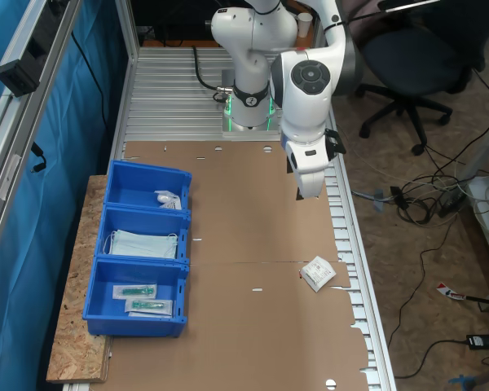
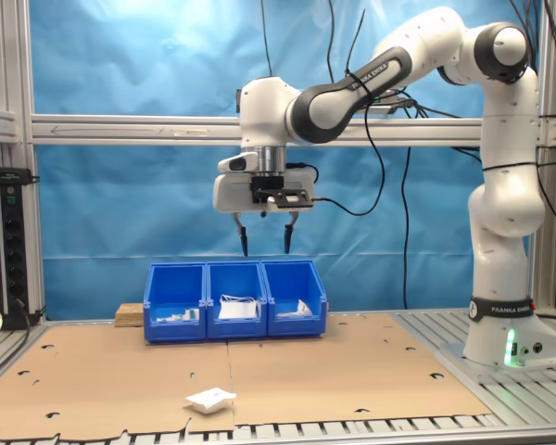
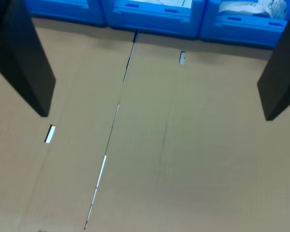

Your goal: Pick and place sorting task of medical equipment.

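The medical equipment, a small white crinkled packet (image 1: 318,273) (image 2: 210,400), lies flat on the brown cardboard near the table's slotted edge. My gripper (image 2: 266,246) (image 1: 304,195) hangs high above the cardboard, open, fingers pointing down with nothing between them. In the second exterior view the packet sits well below the gripper and a little toward the second exterior view's left. In the wrist view the two dark fingers (image 3: 24,63) stand wide apart over bare cardboard, with the blue bins along the top edge.
Three joined blue bins (image 1: 107,244) (image 2: 236,278) (image 3: 150,21) stand at the cardboard's far side. One holds a white item (image 1: 168,198), the middle a face mask (image 1: 144,243), the third sealed pouches (image 1: 138,297). The arm's base (image 1: 248,110) stands on the metal table.
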